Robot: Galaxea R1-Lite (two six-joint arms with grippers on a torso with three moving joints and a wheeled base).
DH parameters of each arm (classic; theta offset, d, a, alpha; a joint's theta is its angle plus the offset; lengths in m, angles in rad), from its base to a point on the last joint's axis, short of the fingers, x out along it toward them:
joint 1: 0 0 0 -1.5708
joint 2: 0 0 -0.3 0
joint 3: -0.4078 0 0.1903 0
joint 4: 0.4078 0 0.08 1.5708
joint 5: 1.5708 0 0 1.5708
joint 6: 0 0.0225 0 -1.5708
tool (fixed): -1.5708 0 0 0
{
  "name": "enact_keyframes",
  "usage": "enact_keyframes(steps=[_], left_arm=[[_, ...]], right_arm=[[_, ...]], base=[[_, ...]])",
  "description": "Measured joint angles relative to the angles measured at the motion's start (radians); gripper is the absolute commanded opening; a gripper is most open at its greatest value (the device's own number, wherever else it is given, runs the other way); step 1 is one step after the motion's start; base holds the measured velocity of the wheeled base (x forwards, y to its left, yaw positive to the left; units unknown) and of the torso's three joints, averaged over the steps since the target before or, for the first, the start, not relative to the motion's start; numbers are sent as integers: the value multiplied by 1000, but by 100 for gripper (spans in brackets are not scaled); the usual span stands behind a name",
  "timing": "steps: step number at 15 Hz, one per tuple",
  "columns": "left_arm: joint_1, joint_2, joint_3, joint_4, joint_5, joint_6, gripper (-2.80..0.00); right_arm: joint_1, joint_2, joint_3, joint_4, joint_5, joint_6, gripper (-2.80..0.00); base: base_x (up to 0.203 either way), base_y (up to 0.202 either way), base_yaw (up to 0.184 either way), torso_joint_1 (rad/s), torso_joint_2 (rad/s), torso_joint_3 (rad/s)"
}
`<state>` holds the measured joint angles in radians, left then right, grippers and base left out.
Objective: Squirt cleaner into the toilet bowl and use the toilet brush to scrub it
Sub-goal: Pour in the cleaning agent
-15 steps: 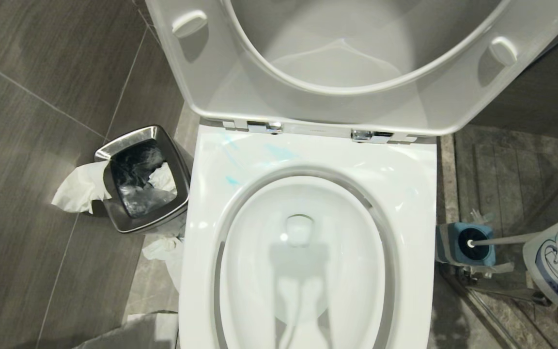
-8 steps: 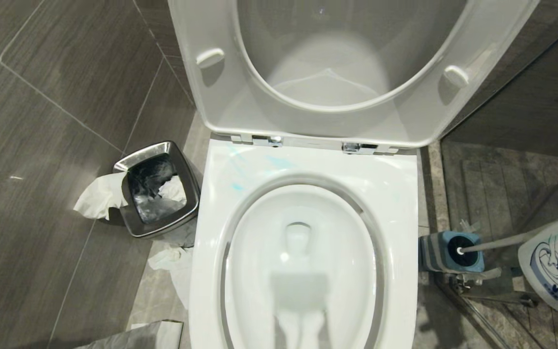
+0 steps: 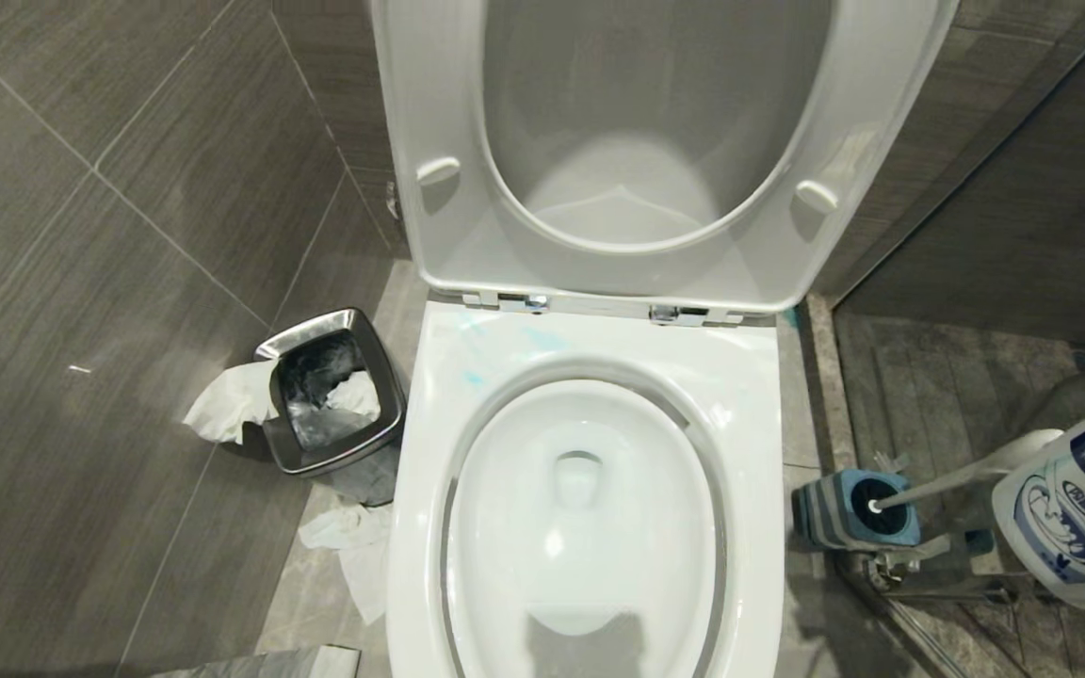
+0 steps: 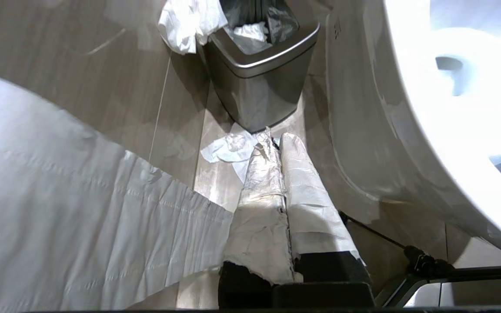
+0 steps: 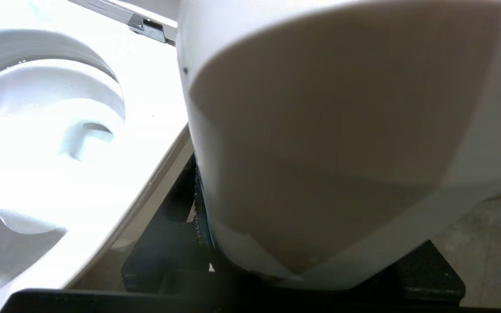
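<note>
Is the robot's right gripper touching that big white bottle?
Touching. In the right wrist view the white bottle sits clamped between the black fingers of the right gripper, its body pressed against them with no gap.

Waste bin (image 3: 333, 405) left of toilet bowl (image 3: 590, 377); toilet brush (image 3: 919, 490) right, in holder (image 3: 849, 513).

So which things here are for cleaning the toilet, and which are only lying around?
For the job:
- toilet bowl
- cleaner streaks on its rim
- cleaner bottle, held in the right gripper
- brush in its holder

Lying about:
- waste bin
- tissues on the floor
</note>
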<state>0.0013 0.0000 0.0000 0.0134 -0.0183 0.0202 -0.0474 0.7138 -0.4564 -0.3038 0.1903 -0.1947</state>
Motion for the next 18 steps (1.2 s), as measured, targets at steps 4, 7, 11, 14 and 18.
enact_keyframes(steps=[4, 7, 11, 14, 18], left_arm=[[0, 0, 0, -1, 0, -1, -280], [0, 0, 0, -1, 0, -2, -280], [0, 0, 0, -1, 0, -1, -280], [0, 0, 0, -1, 0, -1, -280], [0, 0, 0, -1, -1, -3, -280]], right_arm=[[0, 46, -11, 0, -1, -23, -280], [1, 92, -28, -2, -1, -58, -280], [9, 146, -52, -3, 0, -85, -280], [37, 201, -76, -7, -10, -103, -280], [209, 319, -147, -55, -158, -68, -280]], base=[[0, 0, 0, 4, 1, 202], [0, 0, 0, 5, 3, 199], [0, 0, 0, 2, 2, 133], [0, 0, 0, 0, -1, 12], [0, 0, 0, 0, 0, 0]])
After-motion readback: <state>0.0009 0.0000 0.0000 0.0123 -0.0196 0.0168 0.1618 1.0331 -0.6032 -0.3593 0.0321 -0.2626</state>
